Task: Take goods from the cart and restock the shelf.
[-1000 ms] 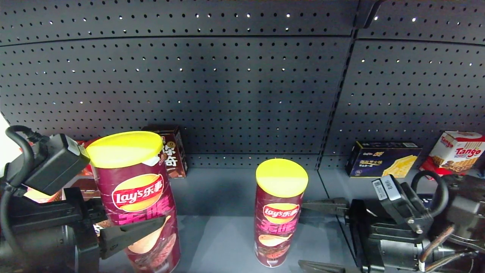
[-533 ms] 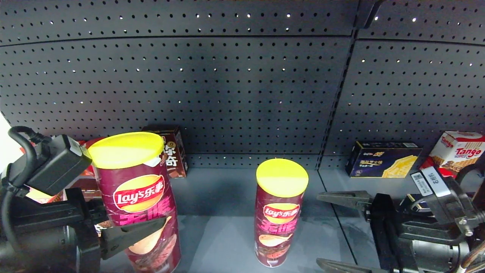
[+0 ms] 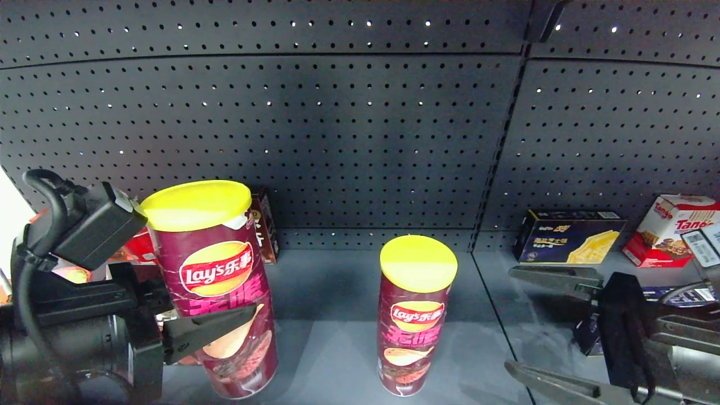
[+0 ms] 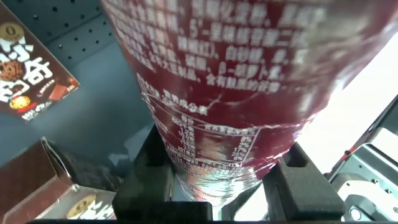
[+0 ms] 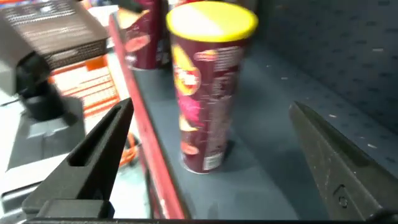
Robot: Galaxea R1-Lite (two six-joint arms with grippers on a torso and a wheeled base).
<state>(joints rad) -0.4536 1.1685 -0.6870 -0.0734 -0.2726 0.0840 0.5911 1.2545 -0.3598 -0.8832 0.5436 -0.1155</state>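
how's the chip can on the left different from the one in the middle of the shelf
The left chip can is clamped in the left gripper; the middle chip can stands free, with the open right gripper apart on its right. The left chip can is next to the brown box; the middle chip can has bare shelf around it. Both are upright, maroon, with yellow lids.

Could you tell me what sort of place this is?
Probably a shop, or a mock-up of one: a dark shelf with a pegboard back carries retail snacks, such as the standing crisp can and a navy wafer box.
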